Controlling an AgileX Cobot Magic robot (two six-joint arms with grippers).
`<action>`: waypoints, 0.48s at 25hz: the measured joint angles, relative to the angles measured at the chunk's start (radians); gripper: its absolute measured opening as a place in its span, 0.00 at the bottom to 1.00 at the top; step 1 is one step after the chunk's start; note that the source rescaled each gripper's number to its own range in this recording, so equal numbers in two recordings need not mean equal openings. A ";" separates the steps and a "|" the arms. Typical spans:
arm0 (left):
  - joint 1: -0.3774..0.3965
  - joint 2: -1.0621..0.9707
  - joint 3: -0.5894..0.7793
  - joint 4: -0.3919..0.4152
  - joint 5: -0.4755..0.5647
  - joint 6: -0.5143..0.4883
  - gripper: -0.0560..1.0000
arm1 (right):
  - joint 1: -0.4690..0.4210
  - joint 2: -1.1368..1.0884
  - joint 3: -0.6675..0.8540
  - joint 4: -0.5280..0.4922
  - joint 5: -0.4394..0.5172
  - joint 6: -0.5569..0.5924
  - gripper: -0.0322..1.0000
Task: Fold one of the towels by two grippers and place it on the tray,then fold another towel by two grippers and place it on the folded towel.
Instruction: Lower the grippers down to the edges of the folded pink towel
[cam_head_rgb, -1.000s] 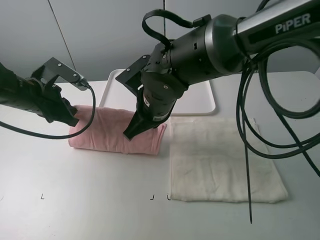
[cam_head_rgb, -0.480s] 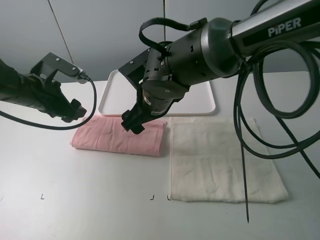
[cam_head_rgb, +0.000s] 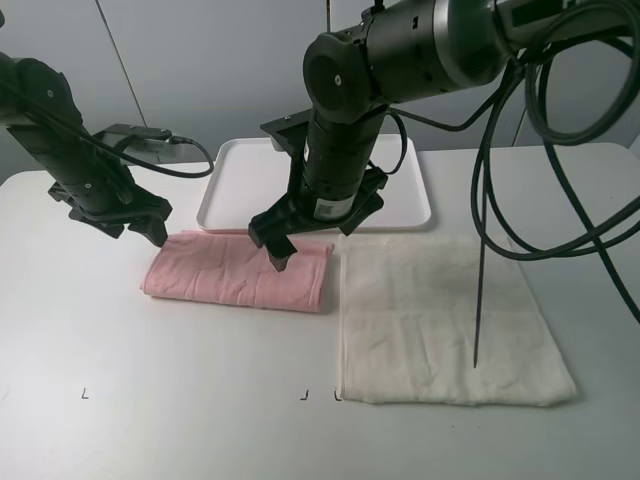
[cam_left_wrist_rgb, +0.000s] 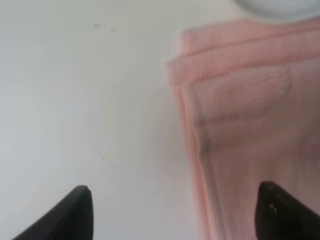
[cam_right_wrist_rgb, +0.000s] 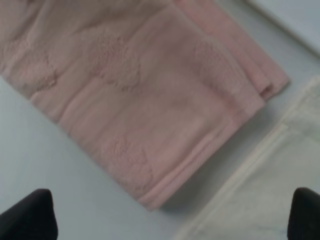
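pink towel (cam_head_rgb: 240, 272) folded on table (cam_head_rgb: 150, 380) | right arm (cam_head_rgb: 340, 150) label (cam_head_rgb: 326, 207) illegible

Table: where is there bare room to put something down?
Free: the front strip of the table, before the pink towel and left of the cream towel; also the bare floor of the white tray. Crowded: above the pink towel's ends, where the left gripper and right gripper hang open.
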 joint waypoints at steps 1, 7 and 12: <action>0.000 0.020 -0.008 0.004 0.018 -0.014 0.86 | 0.000 0.000 0.000 0.004 0.009 -0.010 1.00; 0.000 0.089 -0.019 0.032 0.045 -0.069 0.86 | -0.002 0.000 0.000 0.017 0.019 -0.026 1.00; 0.000 0.124 -0.019 0.046 0.045 -0.090 0.86 | -0.002 0.006 -0.002 0.017 0.019 -0.027 1.00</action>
